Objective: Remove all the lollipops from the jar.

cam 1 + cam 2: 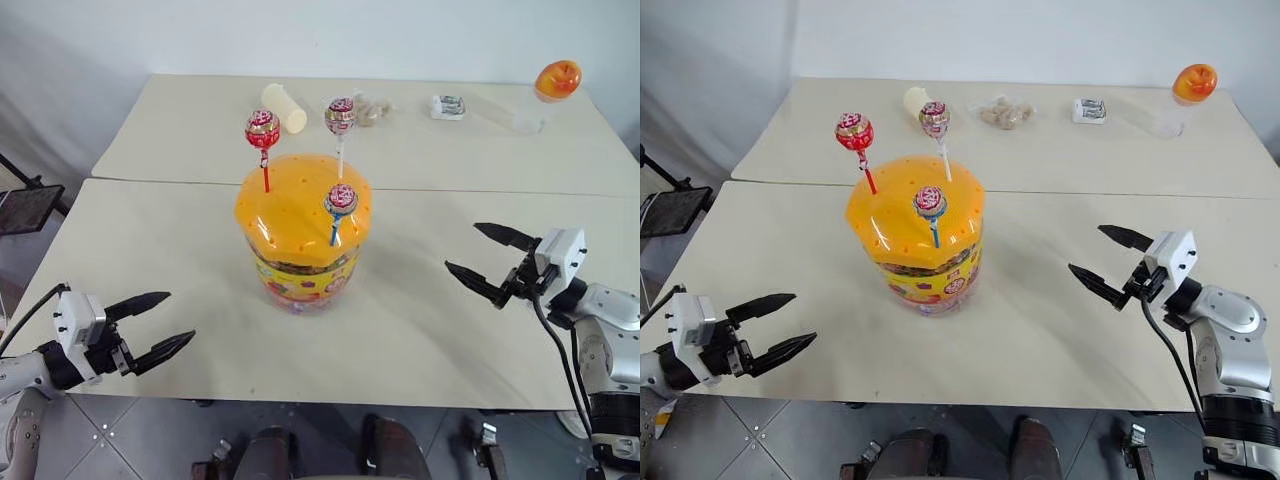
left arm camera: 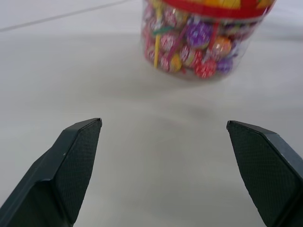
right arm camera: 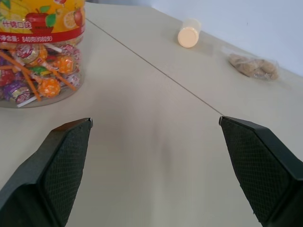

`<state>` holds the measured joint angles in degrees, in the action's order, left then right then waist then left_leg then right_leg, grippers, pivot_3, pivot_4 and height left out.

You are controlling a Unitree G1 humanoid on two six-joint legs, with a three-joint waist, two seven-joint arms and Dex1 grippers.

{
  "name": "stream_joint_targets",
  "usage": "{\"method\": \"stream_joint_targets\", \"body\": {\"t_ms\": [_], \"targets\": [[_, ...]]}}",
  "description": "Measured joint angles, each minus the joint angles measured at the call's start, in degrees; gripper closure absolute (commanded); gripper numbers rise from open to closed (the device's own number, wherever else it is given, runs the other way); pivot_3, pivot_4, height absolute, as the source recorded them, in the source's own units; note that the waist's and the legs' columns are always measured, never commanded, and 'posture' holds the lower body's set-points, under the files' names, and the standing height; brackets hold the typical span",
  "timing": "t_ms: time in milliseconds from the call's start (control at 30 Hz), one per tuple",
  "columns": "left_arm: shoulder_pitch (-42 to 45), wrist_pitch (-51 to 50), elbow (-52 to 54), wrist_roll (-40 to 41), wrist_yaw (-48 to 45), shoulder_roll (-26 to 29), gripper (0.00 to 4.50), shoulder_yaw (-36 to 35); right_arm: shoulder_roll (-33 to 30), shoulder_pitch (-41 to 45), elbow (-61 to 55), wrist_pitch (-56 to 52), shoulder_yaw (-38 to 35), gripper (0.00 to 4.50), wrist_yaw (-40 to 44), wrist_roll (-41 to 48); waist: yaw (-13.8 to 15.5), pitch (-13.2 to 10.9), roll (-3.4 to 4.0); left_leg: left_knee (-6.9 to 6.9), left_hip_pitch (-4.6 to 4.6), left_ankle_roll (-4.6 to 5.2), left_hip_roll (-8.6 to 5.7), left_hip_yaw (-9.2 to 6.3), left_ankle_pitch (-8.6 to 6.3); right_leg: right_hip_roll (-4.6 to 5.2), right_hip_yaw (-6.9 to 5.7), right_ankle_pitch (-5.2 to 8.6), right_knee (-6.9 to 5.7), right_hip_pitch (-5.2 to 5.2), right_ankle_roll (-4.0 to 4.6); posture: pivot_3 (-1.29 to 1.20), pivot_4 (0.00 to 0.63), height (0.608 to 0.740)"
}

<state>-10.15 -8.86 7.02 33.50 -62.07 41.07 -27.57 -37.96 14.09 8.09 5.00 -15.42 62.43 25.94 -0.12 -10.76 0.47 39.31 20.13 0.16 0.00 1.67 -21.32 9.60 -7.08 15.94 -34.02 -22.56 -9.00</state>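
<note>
While both arms hover level over the pale beige surface (image 1: pixel 430 340), the large clear plastic jar (image 1: pixel 302 235) with its yellow label and orange domed lid stands upright at mid-surface, between them and well apart from each. 3 wrapped lollipops stick up from holes in the lid: the red-stick lollipop (image 1: pixel 263 130) at the far left, the white-stick lollipop (image 1: pixel 340 115) at the far right, and the blue-stick lollipop (image 1: pixel 341 200) on the near side. At near left, the left gripper (image 1: pixel 160 325) is spread wide and empty; at right, the right gripper (image 1: pixel 488 258) is likewise released.
</note>
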Motion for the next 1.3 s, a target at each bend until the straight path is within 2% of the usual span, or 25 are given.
{"method": "stream_joint_targets", "body": {"t_ms": [133,267,400,500,567,667,867,1000,1300], "targets": [[5.06,-1.15,-0.25,1.10,0.45,-0.07,0.02,1.60,0.00,-0.23,-0.84,-1.47,0.60,0.00,1.53,1.04,0.07,0.00,0.00,0.03,0.02,0.00,0.01,0.00,0.00,0.00,-0.01,0.00,-0.01,0.00,0.00,0.00,0.150,0.740],[14.78,-9.21,0.11,11.48,3.69,0.05,0.02,-0.60,0.14,-2.58,-9.11,-6.15,-1.16,0.00,1.63,8.43,0.19,0.00,-0.01,0.23,0.09,-0.04,0.03,-0.14,-0.09,0.00,-0.06,0.00,-0.12,0.00,-0.01,0.00,0.150,0.740],[20.01,-15.51,-0.07,17.90,2.51,4.67,0.02,-2.77,2.15,-7.03,-23.13,-10.99,-10.01,0.00,-5.42,20.48,0.00,0.00,0.01,0.24,0.08,-0.05,0.01,-0.19,-0.16,0.00,-0.12,0.00,-0.16,0.00,0.00,0.00,0.150,0.740],[27.79,-21.76,-2.57,23.48,1.91,5.31,0.02,-2.11,1.31,-11.30,-33.08,-16.33,-12.83,0.00,-11.18,28.87,0.20,-0.02,-0.02,0.35,0.14,-0.05,0.07,-0.22,-0.15,-0.05,-0.15,0.00,-0.17,0.02,0.00,0.00,0.150,0.740],[36.50,-27.12,-4.73,28.05,1.62,6.13,0.02,-0.23,1.80,-11.40,-41.84,-17.72,-13.16,0.00,-15.43,34.74,0.44,-0.02,-0.06,0.59,0.16,-0.07,0.07,-0.27,-0.17,-0.05,-0.14,0.00,-0.30,0.04,0.00,0.00,0.150,0.740],[48.18,-29.40,-8.68,29.00,0.75,2.59,0.02,4.20,4.40,-12.65,-51.57,-16.55,-10.85,0.00,-18.18,35.63,0.90,0.16,-0.26,0.60,0.02,-0.08,0.02,-0.24,-0.21,-0.05,-0.09,0.00,-0.31,0.18,-0.01,0.00,0.150,0.740],[54.82,-30.21,-13.58,24.34,-6.49,-1.99,0.02,15.15,5.08,-11.11,-55.37,-16.86,-5.21,0.00,-24.20,33.35,0.18,0.09,-0.38,0.61,0.13,-0.01,0.00,-0.08,-0.28,-0.10,0.01,0.00,-0.32,-0.03,-0.01,0.00,0.150,0.740],[57.01,-29.61,-14.58,21.26,-10.03,-1.87,0.90,16.77,3.65,-10.88,-55.35,-17.41,-5.18,0.00,-24.80,33.23,-0.10,0.09,-0.37,0.52,0.09,-0.01,0.01,-0.06,-0.29,-0.10,0.01,0.00,-0.31,-0.03,-0.01,0.00,0.150,0.740],[58.30,-29.86,-15.97,18.11,-12.70,-3.41,3.75,18.45,0.49,-9.22,-55.19,-19.42,-4.88,0.00,-24.38,37.51,0.25,0.09,-0.38,0.66,0.17,0.08,0.02,-0.09,-0.34,-0.10,0.02,-0.01,-0.29,-0.02,-0.02,0.00,0.150,0.740]]}}
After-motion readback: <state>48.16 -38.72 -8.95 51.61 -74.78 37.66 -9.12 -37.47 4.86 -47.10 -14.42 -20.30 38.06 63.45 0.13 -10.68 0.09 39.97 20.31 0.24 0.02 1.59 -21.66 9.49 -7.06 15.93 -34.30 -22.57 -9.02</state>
